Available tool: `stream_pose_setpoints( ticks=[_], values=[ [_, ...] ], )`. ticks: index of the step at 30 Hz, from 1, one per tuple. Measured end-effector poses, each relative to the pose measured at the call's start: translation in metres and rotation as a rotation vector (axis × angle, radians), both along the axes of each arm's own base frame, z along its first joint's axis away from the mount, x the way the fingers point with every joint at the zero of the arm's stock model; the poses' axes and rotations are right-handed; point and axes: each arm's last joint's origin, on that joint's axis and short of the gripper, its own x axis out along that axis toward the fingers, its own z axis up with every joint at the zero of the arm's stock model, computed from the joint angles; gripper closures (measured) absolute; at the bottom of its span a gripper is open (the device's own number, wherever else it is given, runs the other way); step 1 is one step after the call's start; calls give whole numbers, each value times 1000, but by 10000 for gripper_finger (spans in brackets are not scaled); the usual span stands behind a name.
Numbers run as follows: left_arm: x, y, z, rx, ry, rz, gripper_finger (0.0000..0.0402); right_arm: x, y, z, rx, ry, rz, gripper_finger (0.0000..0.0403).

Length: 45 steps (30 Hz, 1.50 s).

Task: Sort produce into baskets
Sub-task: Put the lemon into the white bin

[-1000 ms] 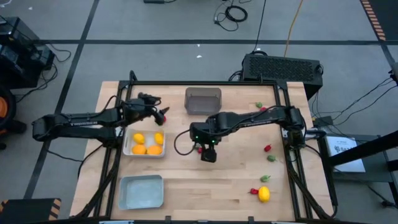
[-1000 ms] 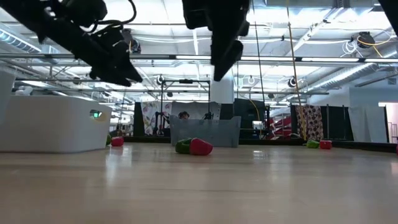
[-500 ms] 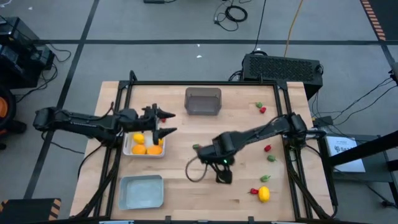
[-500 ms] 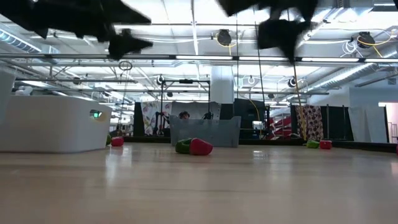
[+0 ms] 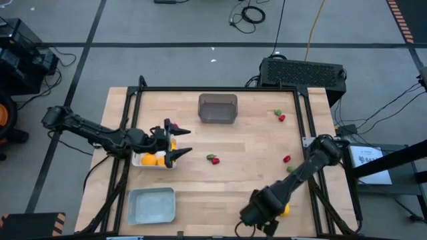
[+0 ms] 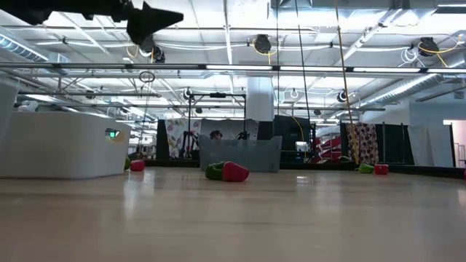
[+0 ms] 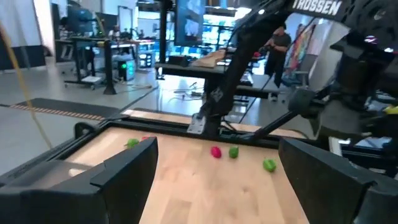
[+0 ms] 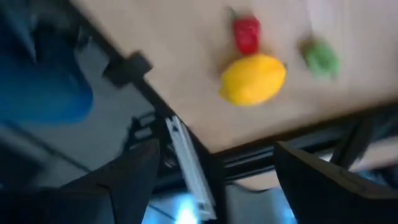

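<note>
The left pincer (image 5: 179, 142) hangs with its fingers spread and empty over the white shallow tray (image 5: 139, 161), which holds yellow-orange rounds (image 5: 149, 159) just beneath and behind the fingertips. Ahead of it on the wooden table (image 5: 247, 143) lies a small red-and-green piece (image 5: 213, 159). The right pincer (image 5: 261, 225) is released and empty at the table's near edge, just beside a yellow lemon-shaped fruit (image 8: 252, 78) and a small red pepper-like piece (image 8: 246, 34).
</note>
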Motion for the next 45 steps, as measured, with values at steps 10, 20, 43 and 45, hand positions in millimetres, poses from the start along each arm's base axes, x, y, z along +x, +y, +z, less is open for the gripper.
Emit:
stream_pose_setpoints(
  ticks=[10,20,43,45],
  values=[
    [0,-12,4,2,-7,-158,61,-28,26,-6,-361,-17,-430,99],
    [-1,-15,5,-1,-20,-172,61,-54,32,-9,-407,-139,-491,99],
    [-2,-21,2,4,8,-198,61,-80,8,-64,-328,-169,-660,99],
    [-2,-21,1,-2,18,-198,61,-81,7,-66,-328,-170,-661,99]
  ],
)
